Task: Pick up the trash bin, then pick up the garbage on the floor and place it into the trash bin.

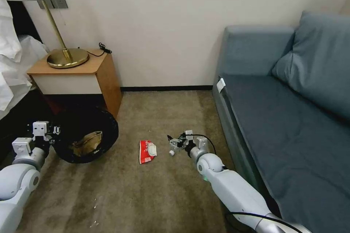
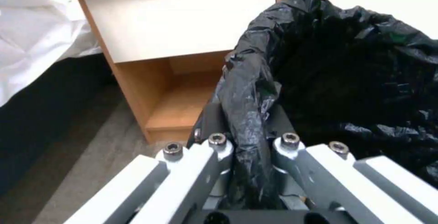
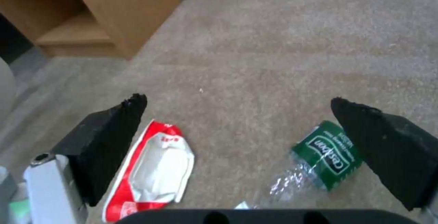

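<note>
The trash bin was held at its rim by the left gripper, whose fingers were clamped onto the black bag liner folded over the edge. A crumpled brown paper bag was seen lying inside it. The bin was judged light and stiff, the liner thin and slippery, so a slip at the rim was thought possible.

The right gripper was held low over the floor with its fingers spread wide and nothing gripped or touched. Below it, a small clear bottle with a green label lay just beside one finger; the red-and-white wrapper lay just beside the other. The bottle was judged light, thin-walled, crushable and prone to rolling; a hold across its labelled middle was judged best. The wrapper was judged flat, limp and hard to pinch off carpet.

A nightstand stood beyond the bin, a sofa on the right gripper's outer side.
</note>
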Controlling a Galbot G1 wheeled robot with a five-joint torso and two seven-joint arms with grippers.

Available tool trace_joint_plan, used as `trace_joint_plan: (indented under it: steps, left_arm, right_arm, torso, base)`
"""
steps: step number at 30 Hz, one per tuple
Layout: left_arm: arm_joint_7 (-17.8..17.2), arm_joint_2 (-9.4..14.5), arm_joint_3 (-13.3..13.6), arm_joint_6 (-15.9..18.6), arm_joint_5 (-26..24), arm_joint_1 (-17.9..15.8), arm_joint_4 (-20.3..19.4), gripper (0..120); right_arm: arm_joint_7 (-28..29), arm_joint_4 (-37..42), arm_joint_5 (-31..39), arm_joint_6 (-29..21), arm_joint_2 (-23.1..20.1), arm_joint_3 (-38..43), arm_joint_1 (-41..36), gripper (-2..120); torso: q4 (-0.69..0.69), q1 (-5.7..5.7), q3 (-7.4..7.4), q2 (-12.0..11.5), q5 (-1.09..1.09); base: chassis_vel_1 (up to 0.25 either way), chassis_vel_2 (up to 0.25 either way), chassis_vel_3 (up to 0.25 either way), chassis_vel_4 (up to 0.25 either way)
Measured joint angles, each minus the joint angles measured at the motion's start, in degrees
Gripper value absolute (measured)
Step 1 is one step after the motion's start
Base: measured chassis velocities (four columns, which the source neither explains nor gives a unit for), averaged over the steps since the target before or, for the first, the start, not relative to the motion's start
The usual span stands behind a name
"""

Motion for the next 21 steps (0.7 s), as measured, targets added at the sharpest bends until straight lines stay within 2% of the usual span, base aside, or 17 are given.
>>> trace_joint_plan:
  steps: [11,21]
  left_arm:
    - [0.0,-1.2,-1.2,-0.1,0.9,2.6,-1.5,4]
    - [0.1,-1.0,-2.7,-0.2,1.1,4.4,-2.6,4]
  right_arm:
    - [-0.1,-0.1,-0.5,0.1,-0.1,-0.1,-0.5,100]
    - [-0.2,-0.7,-1.0,0.1,0.1,-0.5,-0.8,100]
  torso:
    - [0.00,0.00,0.00,0.0,-0.01]
    - [0.00,0.00,0.00,0.0,0.00]
  base:
    - [-0.083,0.091,0.091,-0.082]
    - [-0.086,0.089,0.088,-0.090]
